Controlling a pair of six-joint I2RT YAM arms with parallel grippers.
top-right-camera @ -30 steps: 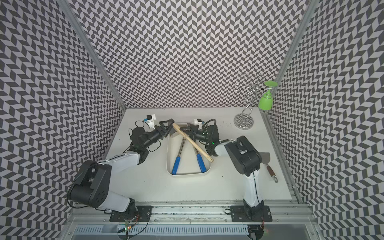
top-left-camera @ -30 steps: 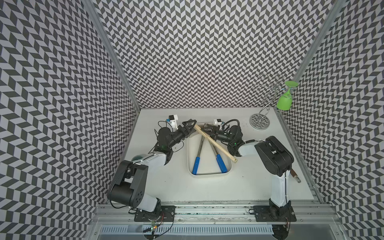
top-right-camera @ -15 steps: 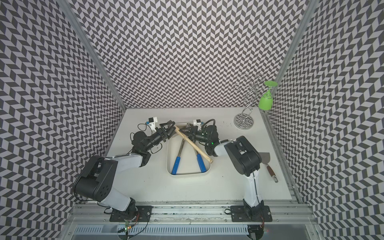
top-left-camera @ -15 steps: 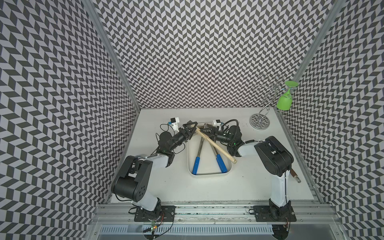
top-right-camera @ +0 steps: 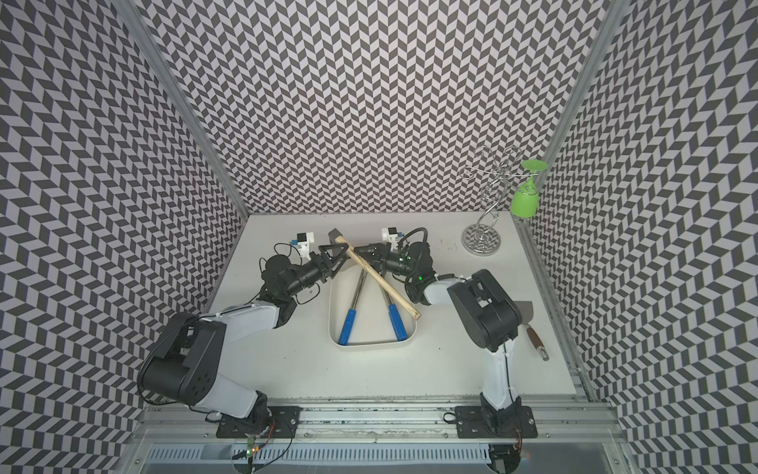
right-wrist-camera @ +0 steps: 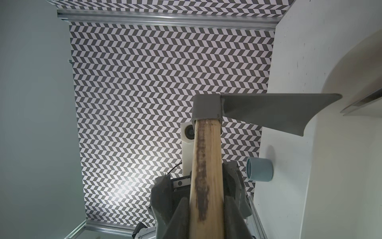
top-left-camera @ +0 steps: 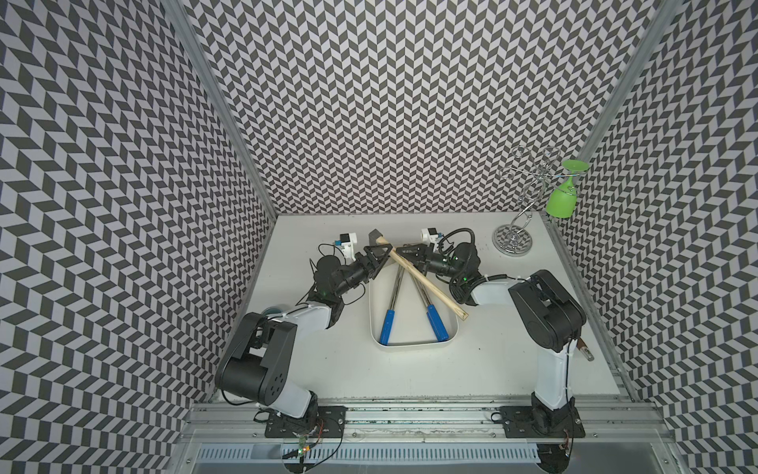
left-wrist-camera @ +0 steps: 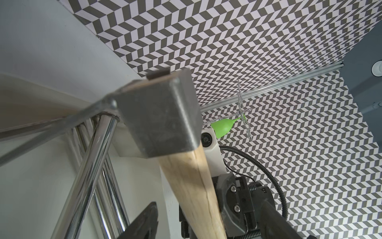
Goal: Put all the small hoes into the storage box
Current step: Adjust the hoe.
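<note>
The small hoe (top-left-camera: 430, 283) has a pale wooden handle and a grey metal head (left-wrist-camera: 159, 115). It slants across the far right part of the cream-white storage box (top-left-camera: 410, 344), seen in both top views. My right gripper (top-left-camera: 401, 256) is shut on the handle just below the head, as its wrist view (right-wrist-camera: 206, 217) shows. My left gripper (top-left-camera: 386, 257) stands open from the other side, its fingers on either side of the handle (left-wrist-camera: 206, 223) with a gap at one finger. Two blue-handled chrome tools (top-left-camera: 387, 326) lie in the box.
A wire glass rack (top-left-camera: 512, 240) with a hanging green glass (top-left-camera: 561, 202) stands at the back right. A scraper with a brown handle (top-right-camera: 529, 324) lies by the right arm's base. A small blue-grey cup (right-wrist-camera: 259, 168) stands on the table behind the left arm.
My left arm has moved only slightly, keeping its open gripper around the hoe's handle near the head. The right gripper and the hoe have stayed put.
</note>
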